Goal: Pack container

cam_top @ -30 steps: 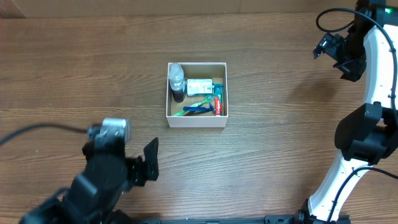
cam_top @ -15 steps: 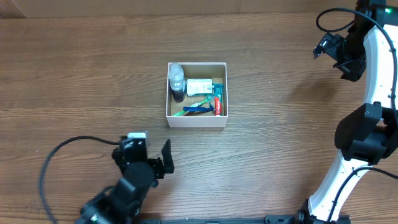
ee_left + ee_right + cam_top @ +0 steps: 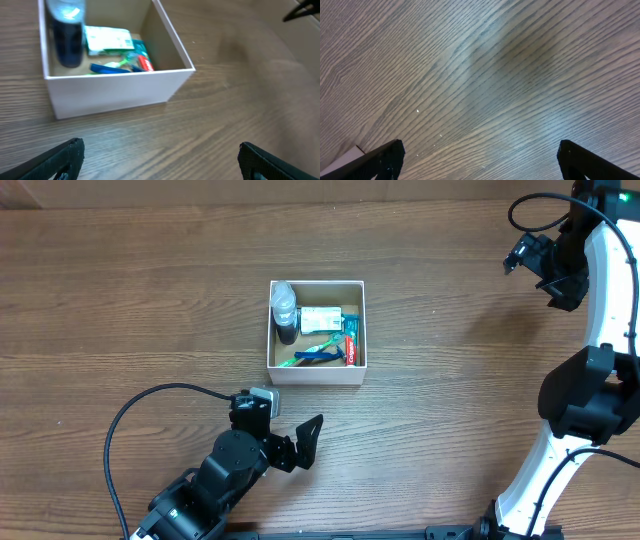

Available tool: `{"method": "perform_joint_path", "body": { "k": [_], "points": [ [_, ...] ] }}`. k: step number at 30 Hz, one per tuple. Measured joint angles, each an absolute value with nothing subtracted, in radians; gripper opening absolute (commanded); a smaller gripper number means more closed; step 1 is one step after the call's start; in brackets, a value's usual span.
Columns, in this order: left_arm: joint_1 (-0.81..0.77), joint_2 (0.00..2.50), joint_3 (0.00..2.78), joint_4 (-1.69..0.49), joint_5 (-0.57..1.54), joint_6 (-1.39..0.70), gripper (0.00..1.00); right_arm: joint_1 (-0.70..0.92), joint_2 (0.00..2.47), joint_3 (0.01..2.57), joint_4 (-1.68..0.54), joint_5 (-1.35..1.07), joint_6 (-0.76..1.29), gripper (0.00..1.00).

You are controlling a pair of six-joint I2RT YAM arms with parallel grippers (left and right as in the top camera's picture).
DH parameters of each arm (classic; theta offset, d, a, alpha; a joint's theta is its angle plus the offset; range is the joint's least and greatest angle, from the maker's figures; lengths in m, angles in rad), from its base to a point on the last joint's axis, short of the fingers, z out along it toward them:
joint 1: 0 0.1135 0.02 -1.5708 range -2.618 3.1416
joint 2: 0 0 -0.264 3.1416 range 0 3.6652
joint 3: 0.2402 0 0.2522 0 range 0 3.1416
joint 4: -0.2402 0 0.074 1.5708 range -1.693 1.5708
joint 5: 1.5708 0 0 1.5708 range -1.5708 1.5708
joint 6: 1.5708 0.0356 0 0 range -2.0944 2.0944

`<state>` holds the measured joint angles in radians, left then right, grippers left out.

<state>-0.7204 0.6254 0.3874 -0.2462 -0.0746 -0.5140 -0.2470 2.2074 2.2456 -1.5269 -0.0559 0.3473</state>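
The container point(image 3: 316, 376) is a square white box at the table's middle, and it fills the upper left of the left wrist view point(image 3: 120, 92). Inside lie a clear-capped dark bottle point(image 3: 285, 308), a white packet point(image 3: 320, 319), a blue-green toothbrush point(image 3: 320, 354) and a red tube point(image 3: 350, 348). My left gripper point(image 3: 296, 437) is open and empty, high over the table just in front of the box; its fingertips point(image 3: 65, 155) frame bare wood. My right gripper point(image 3: 528, 258) is open and empty, high at the far right over bare wood point(image 3: 480, 90).
The left arm's black cable point(image 3: 130, 420) loops over the table's front left. The white right arm point(image 3: 600, 330) runs along the right edge. A small white corner point(image 3: 345, 156) shows at the lower left of the right wrist view.
My left arm has swung to the right along the table's front, ending in front of the box, with its jaws still open. The right arm and the box have not moved.
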Motion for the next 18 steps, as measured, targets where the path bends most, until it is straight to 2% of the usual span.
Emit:
{"method": "perform_joint_path", "body": {
  "k": [9,14,18],
  "points": [
    [-0.721,0.748,0.386,-0.228,-0.036,-0.435,1.00,-0.247,2.207,2.246,-1.526,-0.056,0.347,1.00],
    [-0.725,0.783,0.371,-0.191,-0.012,-0.281,1.00,-0.247,2.207,2.246,-1.526,-0.056,0.347,1.00],
    [-0.686,0.755,0.316,-0.054,0.063,-0.147,1.00,-0.247,2.207,2.246,-1.526,-0.056,0.348,1.00]
  ]
}}
